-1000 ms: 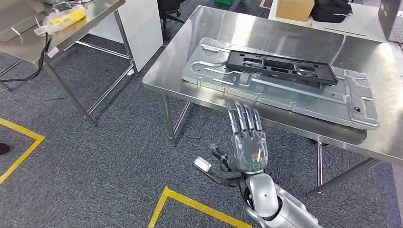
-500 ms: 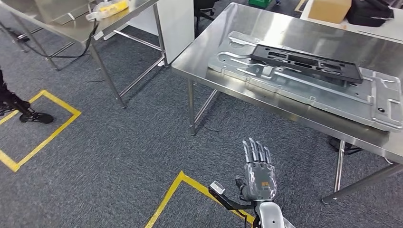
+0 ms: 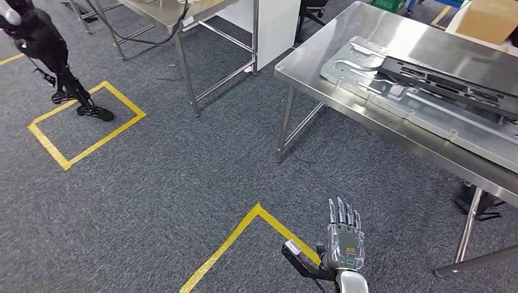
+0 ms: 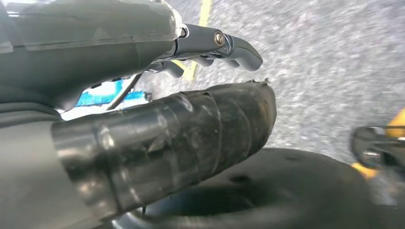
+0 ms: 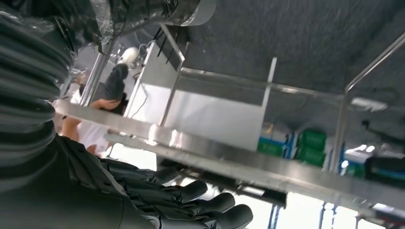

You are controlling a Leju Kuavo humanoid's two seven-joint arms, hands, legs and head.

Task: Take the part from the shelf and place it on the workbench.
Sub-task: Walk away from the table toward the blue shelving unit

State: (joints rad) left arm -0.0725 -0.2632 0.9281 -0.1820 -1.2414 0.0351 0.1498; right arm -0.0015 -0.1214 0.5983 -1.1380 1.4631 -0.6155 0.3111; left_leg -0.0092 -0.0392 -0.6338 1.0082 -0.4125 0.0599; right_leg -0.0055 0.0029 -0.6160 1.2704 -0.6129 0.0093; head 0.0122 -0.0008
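From the head view, the right robot hand [image 3: 342, 242] is hanging low over the grey carpet [image 3: 171, 183], fingers stretched out straight and slightly apart, gripping nothing; it is hovering just beside a yellow floor line [image 3: 238, 235]. Well apart from it, up on the steel surface [image 3: 317, 67], a black part [image 3: 452, 82] is lying flat on top of a larger silver metal plate [image 3: 366, 73], both resting near the surface's front edge. A cardboard box [image 3: 488, 21] is sitting farther back. Across the carpet, a second steel table [image 3: 183, 12] is standing, and a dark legged figure [image 3: 46, 52] is standing at a yellow square marked on the floor.

In the left wrist view, the left robot hand [image 4: 181, 86] is showing its thick thumb and dark fingers [image 4: 229, 45] extending over blurred carpet with nothing between them; whether they are fully spread I cannot tell.

In the right wrist view, the right robot hand's dark fingers [image 5: 191, 200] are lying side by side, lightly curled, holding nothing. Beyond them the edge of the steel surface [image 5: 239, 160] is crossing the picture, and a person [image 5: 102, 102] in dark and white clothing is standing behind it.
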